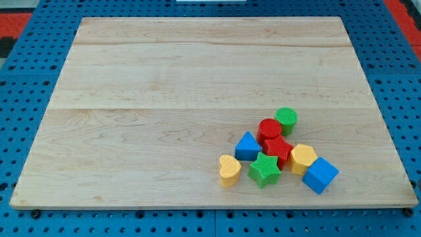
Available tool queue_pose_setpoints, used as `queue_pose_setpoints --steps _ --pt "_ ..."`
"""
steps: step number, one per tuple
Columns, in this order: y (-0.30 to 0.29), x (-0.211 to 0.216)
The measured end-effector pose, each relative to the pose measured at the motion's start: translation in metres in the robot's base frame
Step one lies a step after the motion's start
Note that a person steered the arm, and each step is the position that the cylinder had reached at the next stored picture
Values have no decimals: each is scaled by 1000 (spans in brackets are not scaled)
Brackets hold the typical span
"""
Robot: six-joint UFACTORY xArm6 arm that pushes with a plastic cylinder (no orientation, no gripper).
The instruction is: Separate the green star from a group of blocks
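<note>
The green star [264, 170] lies near the view's bottom right, in a tight group of blocks. It touches the red star [279, 149] above it. A yellow heart [229, 170] lies to its left and a blue triangle [247, 146] to its upper left. A red cylinder [269, 130] and a green cylinder [286, 120] sit higher in the group. A yellow hexagon [302, 158] and a blue cube [320, 175] lie to the star's right. My tip does not show in the view.
The blocks rest on a light wooden board [164, 99], which lies on a blue perforated table [20, 99]. The board's bottom edge runs close below the group.
</note>
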State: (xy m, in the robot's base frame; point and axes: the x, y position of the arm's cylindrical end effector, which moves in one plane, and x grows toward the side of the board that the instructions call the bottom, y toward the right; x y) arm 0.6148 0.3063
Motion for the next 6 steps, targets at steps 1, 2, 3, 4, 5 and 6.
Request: queue_pose_setpoints --steps 1,2,3,4,5,6 --pt "-30 2" --pt "-140 1" --pt "-216 -17" --pt "-212 -61" --pt "-243 -76" --pt "-247 -54"
